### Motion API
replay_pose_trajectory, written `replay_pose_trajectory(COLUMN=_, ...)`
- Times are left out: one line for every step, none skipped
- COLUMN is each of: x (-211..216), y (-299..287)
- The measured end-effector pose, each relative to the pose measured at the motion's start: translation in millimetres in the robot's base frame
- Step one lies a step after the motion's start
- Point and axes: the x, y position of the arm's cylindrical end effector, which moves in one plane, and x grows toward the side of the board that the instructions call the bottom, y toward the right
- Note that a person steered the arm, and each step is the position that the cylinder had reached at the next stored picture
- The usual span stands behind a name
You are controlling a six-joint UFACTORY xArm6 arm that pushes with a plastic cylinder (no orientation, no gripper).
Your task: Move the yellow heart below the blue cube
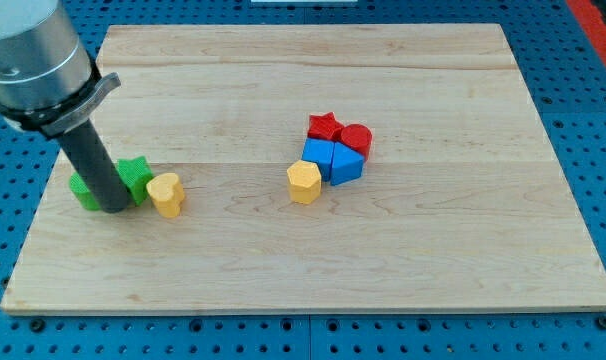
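Note:
The yellow heart (167,194) lies on the wooden board at the view's left. My tip (113,207) stands just to its left, a small gap apart, in front of two green blocks: a green star (136,175) and another green block (82,189) partly hidden behind the rod. The blue cube (320,154) sits near the board's middle, in a cluster with a blue triangular block (347,165), a red star (324,126), a red round block (356,138) and a yellow hexagon (304,182), which lies just below and left of the blue cube.
The wooden board (433,250) lies on a blue perforated table (593,110). The arm's grey body (33,60) fills the view's top left corner.

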Motion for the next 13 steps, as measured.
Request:
replay_pose_trajectory(x=-12.2, y=62.5)
replay_pose_trajectory(x=-12.2, y=129.1)
replay_pose_trajectory(x=-9.0, y=160.3)
replay_pose_trajectory(x=3.6, y=160.3)
replay_pose_trajectory(x=15.6, y=160.3)
replay_pose_trajectory(x=20.4, y=160.7)
replay_pose_trajectory(x=44.5, y=159.6)
replay_pose_trajectory(x=44.2, y=198.6)
replay_pose_trajectory(x=28.4, y=206.0)
replay_pose_trajectory(x=18.3, y=201.1)
replay_pose_trajectory(x=11.2, y=200.3)
replay_pose_trajectory(x=11.7, y=207.9)
replay_pose_trajectory(x=28.6, y=219.6)
